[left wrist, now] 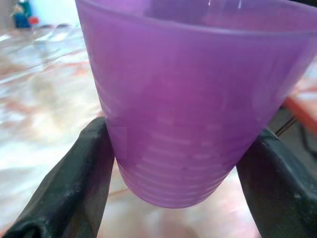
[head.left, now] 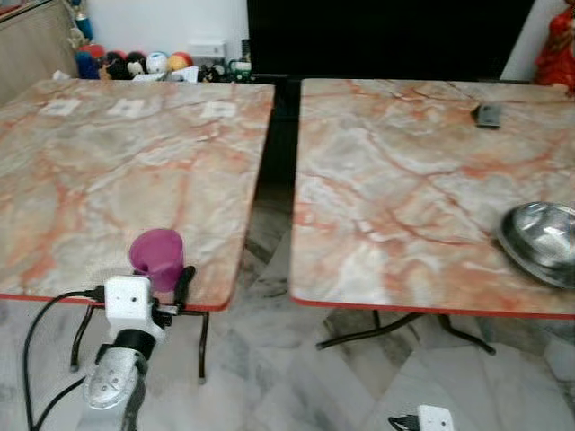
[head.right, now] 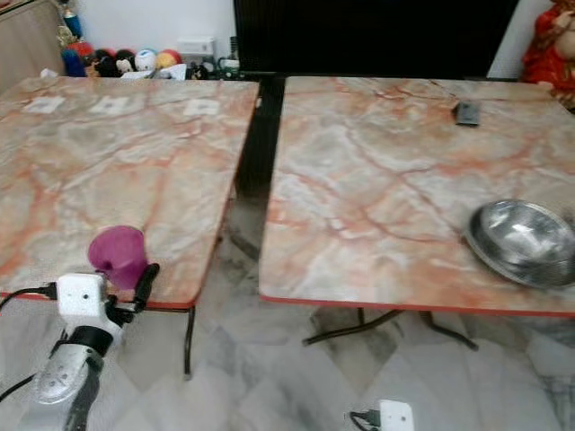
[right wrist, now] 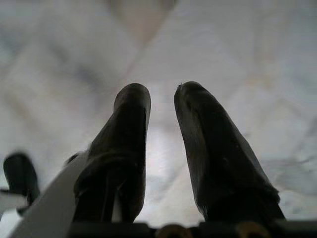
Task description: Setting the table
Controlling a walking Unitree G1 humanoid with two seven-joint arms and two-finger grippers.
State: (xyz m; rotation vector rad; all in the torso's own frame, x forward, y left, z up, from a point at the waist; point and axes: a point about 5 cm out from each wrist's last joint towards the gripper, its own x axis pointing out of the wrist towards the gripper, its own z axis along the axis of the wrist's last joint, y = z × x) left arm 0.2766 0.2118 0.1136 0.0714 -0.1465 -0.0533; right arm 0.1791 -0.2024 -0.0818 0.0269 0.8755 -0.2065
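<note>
The left gripper [head.left: 162, 278] clasps a purple cup [head.left: 158, 259] upright at the near edge of the left table [head.left: 108, 180]. A steel bowl [head.right: 524, 241] and a small dark object [head.right: 466, 113], perhaps a remote, lie on the right table [head.right: 377, 180]. The right gripper [right wrist: 162, 99] hangs over the floor, fingers slightly parted, holding nothing.

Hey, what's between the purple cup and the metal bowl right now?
Bare marble tabletop, then the gap between the two tables showing floor, then more bare top up to the metal bowl. Both eye views show it. The left hand grips the purple cup.
</note>
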